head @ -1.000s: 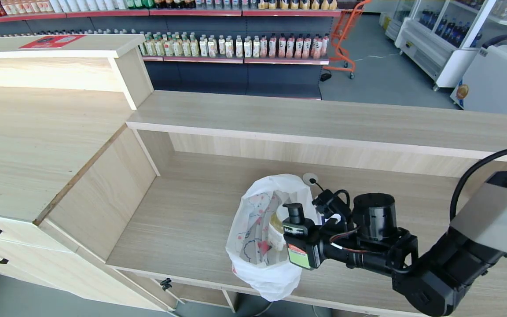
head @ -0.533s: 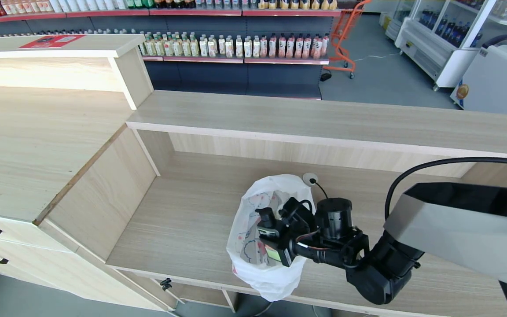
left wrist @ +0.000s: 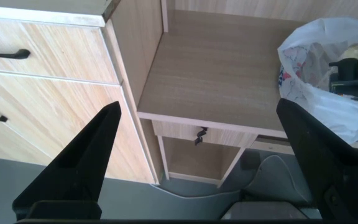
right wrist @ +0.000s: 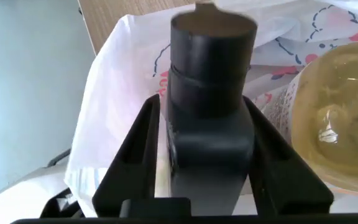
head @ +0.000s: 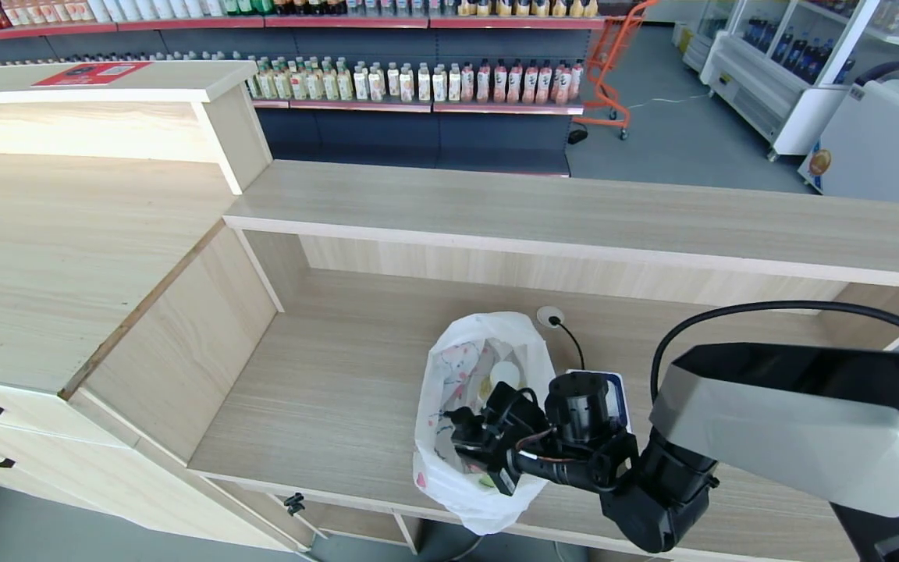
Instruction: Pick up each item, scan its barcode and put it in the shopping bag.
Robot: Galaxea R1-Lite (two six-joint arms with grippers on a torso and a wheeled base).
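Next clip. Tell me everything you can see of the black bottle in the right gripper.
The black bottle is dark matte plastic by its look, with a round cap over a squarer shoulder. The right gripper is opening around it, one finger on each side below the cap. It hangs tilted in the mouth of the white shopping bag, beside a yellowish container already inside. Its lower body is hidden; whether it touches the bag cannot be told.

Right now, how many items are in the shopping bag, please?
2: a black bottle in the right end effector, a yellowish container beside it; more may be hidden.
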